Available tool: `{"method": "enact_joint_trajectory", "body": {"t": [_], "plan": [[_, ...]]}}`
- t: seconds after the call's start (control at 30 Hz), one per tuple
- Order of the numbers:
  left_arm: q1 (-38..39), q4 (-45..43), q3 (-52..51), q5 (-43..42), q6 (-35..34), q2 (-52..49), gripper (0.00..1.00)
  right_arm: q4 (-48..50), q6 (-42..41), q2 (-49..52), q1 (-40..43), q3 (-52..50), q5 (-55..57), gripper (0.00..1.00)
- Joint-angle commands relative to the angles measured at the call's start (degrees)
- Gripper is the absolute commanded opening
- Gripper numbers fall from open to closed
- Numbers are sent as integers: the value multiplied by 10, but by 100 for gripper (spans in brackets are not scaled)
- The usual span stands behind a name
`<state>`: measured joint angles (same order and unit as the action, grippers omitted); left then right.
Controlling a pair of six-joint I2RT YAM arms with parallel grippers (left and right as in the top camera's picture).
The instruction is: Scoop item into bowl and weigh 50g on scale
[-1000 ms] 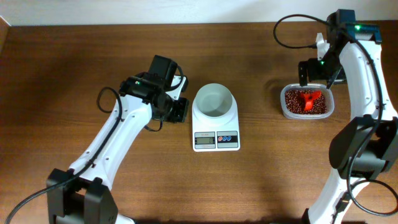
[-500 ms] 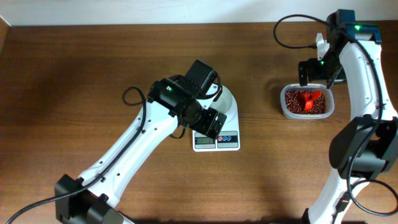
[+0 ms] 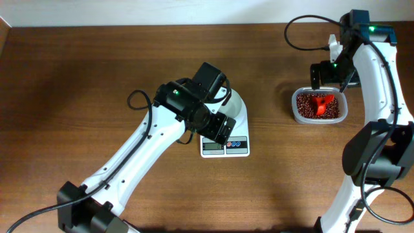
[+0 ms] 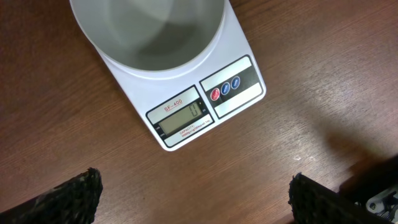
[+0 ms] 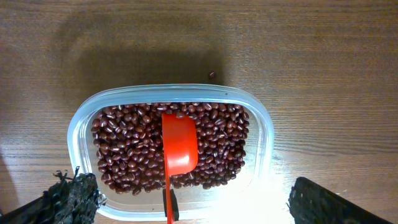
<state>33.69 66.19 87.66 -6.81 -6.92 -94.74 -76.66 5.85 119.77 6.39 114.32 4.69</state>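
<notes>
Well, the beans fill the clear tub right under my right gripper, whose fingers are spread wide at the tub's 7 and 5 o'clock, closed on nothing. A red scoop lies on the beans, its handle running toward 6 o'clock into the gap between my fingertips, apart from both. One stray bean sits on the wooden table just past the tub's rim at 12 o'clock. From overhead, the tub stands well apart from the scale, at about its 2 o'clock. The white bowl rests on the scale's platform, with the display and coloured buttons at the bowl's 6 o'clock. My left gripper hovers over the scale's front, its fingers spread wide and holding nothing.
</notes>
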Motion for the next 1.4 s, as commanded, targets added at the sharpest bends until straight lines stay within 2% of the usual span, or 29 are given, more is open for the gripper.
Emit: {"method": "enact_joint_trajectory", "body": {"t": [0.0,0.6,0.7,0.73,0.8,0.83,0.87,0.93,1.0,1.13,1.17,1.2,1.23,1.37], "plan": [[1,-1,9,2,1,0,99,0,-3,-2,1,9,-1,99],[1,-1,9,2,1,0,99,0,-3,-2,1,9,-1,99],[1,-1,9,2,1,0,99,70,-3,-2,0,9,-2,99],[1,-1,9,2,1,0,99,68,30,-6,0,16,0,99],[1,-1,9,2,1,0,99,-24,-31,-37,4,87,-1,88],[1,-1,9,2,1,0,99,-57,-33,-73,4,114,-5,82],[1,-1,9,2,1,0,99,-76,-33,-126,4,117,-28,81],[1,-1,9,2,1,0,99,-100,-31,-169,4,115,-40,82],[1,-1,9,2,1,0,99,-117,-32,-175,4,79,-41,82],[1,-1,9,2,1,0,99,-16,-49,-175,4,-116,-47,83],[1,-1,9,2,1,0,99,26,-49,-174,4,-161,-53,87],[1,-1,9,2,1,0,99,52,-48,-174,4,-180,-53,89],[1,-1,9,2,1,0,99,76,-48,-174,4,-194,-53,99],[1,-1,9,2,1,0,99,101,-46,-171,5,-208,-52,99]]}}
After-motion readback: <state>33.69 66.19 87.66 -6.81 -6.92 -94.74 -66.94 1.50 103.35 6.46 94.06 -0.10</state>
